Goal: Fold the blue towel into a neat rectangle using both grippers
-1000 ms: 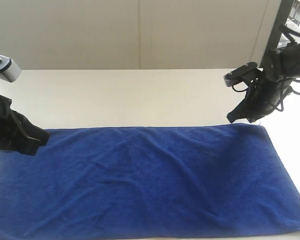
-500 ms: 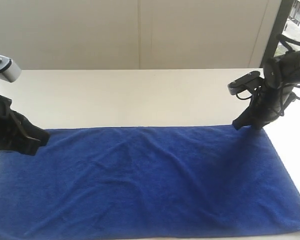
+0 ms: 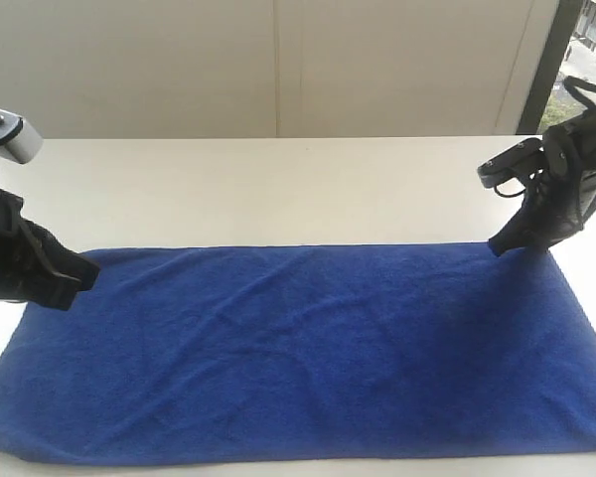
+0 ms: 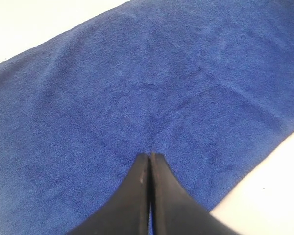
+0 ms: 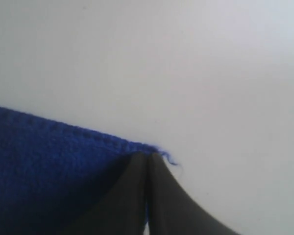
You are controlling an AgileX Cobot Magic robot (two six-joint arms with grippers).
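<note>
The blue towel (image 3: 298, 348) lies spread flat and lengthwise on the white table (image 3: 278, 189), with faint wrinkles. My left gripper (image 3: 81, 278) sits high over the towel's far left corner, jaws closed above the cloth. In the left wrist view the gripper (image 4: 150, 155) is shut over the towel (image 4: 137, 88), near a hemmed edge. At the far right corner my right gripper (image 3: 502, 245) is shut on the towel. The right wrist view shows that gripper (image 5: 147, 155) pinching the very corner of the towel (image 5: 49, 166), a loose thread beside it.
Bare table stretches from the towel's far edge to the pale wall (image 3: 278, 70). A dark upright post (image 3: 546, 60) stands behind the right arm. The left arm's white bracket (image 3: 5, 134) juts in at the left edge.
My right gripper has moved to the right with the towel's far corner, pulling the cloth taut and shifting it rightward, so bare table shows at the near left. The left gripper has stayed put.
</note>
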